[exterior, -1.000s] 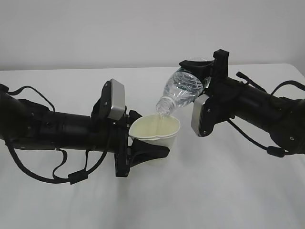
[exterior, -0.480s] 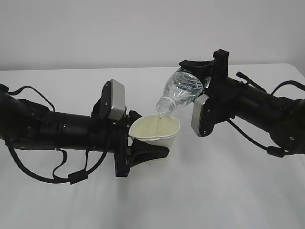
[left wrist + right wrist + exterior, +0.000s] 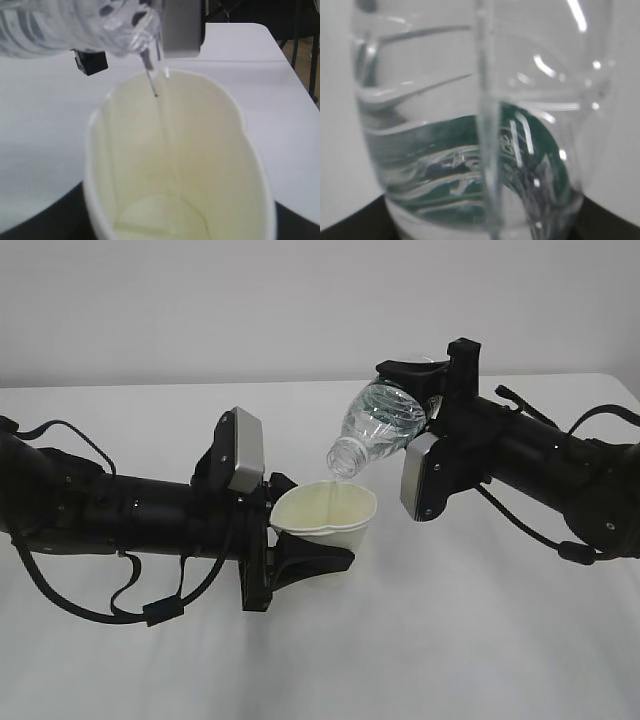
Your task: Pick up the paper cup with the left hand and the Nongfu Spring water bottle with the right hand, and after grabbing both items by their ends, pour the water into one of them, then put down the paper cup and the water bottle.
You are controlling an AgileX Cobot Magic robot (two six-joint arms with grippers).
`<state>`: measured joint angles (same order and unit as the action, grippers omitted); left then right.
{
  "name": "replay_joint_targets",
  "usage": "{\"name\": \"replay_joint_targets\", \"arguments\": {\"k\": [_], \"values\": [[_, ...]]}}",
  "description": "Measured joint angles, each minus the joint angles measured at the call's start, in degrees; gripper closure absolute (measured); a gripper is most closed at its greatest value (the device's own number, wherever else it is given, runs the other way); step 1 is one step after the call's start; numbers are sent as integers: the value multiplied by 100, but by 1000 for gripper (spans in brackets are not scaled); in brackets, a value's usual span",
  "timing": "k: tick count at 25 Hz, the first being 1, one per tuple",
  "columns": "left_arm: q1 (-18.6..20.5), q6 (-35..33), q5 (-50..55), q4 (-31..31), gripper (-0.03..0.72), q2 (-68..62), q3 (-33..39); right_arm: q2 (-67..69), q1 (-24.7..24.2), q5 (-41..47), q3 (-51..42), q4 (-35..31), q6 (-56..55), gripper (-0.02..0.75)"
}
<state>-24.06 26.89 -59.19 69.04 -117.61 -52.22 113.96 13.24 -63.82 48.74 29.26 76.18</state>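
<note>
A: So, where was the cup (image 3: 325, 515) at that point?

B: It was off the white table (image 3: 420, 640), held by the left gripper (image 3: 300, 540) at the end of the black arm that came in from the left. The black fingers (image 3: 315, 562) were closed around the lower part of the cup, one showing below it and one behind it. The rim was squeezed out of round, into a rough heart shape, and the mouth was turned up and toward the camera.

A: And the bottle (image 3: 378, 430)?

B: It was in the right gripper (image 3: 425, 390), gripped at its base end. Those fingers were clamped around the bottom of the bottle, one black finger (image 3: 410, 369) lying over the top of it. The bottle was tipped steeply, neck down and to the left, with its open mouth just above the far edge of the cup's rim and not touching it.

A: Was any water moving?

B: In the left wrist view a thin stream ran from the bottle's mouth down the inside wall of the cup, and a little clear water lay at the bottom. The right wrist view was filled by the ribbed clear plastic and the green label (image 3: 470, 160), blurred, with water showing inside.

A: Were the two grippers touching?

B: No, they stood apart, with the cup and bottle between them.
</note>
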Motion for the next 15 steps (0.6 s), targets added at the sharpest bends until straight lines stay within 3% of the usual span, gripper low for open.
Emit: {"name": "replay_joint_targets", "arguments": {"k": [15], "values": [[0, 0, 0, 0, 273, 0, 0, 0, 0, 0, 9, -13, 0, 328]]}}
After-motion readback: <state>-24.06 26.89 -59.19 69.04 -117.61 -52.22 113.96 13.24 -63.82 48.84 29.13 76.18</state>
